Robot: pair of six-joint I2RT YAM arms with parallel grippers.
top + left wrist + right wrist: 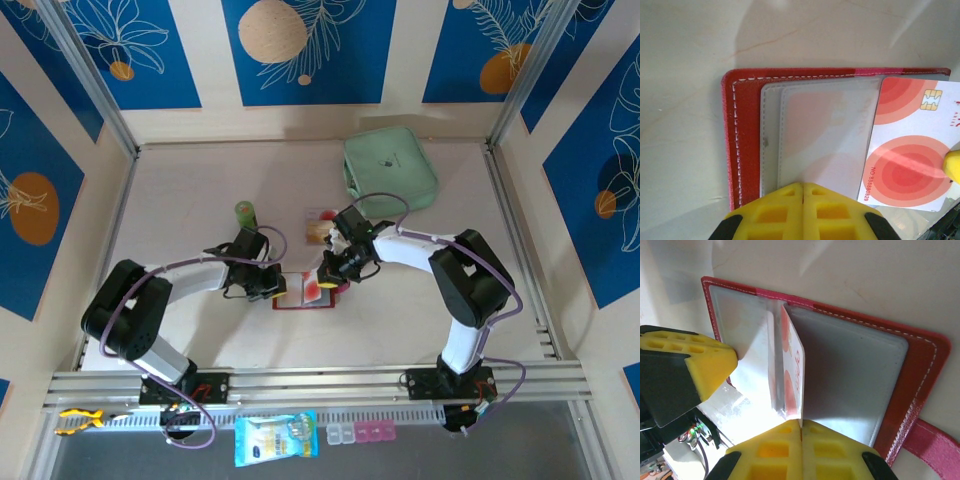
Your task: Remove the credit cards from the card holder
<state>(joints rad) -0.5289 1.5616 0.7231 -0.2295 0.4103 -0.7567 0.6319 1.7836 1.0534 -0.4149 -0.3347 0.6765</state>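
Front edge: a blue packet [275, 438] is lying at 6 o'clock of the top view, in front of the arm bases.
Left gripper: the left gripper [803, 186] is sitting nearly closed, its fingers [775, 212] pressed together on something thin, probably the card holder's edge. Its tip is resting on the clear sleeves [820, 130] at the 6 o'clock edge of its own wrist view.
Card holder: the card holder [746, 150] is lying open and flat on the desk [200, 200], near the middle, between the two grippers. The left gripper is sitting at its 9 o'clock side and the right one at about 2 o'clock.
Strap: the holder's red strap [935, 445] is sticking out at 4 o'clock in the right wrist view.
Right gripper: the right gripper [801, 426] is closing tight on the near edge of the red-and-white card [910, 150], with the card running into the seam between its fingers.
Held card: it is sitting partly out of the sleeves, sticking out toward 3 o'clock in the left wrist view. In the right wrist view it is standing on edge over the holder's fold, with a clear leaf beside it.
Tan card: a tan card [320, 228] is lying flat on the desk at 12 o'clock from the holder, apart from it.
Green object: a small green object [245, 213] is standing at 11 o'clock from the holder, just beyond the left gripper.
Pouch: a green pouch [390, 168] is lying at 1 o'clock, farthest back near the rear wall.
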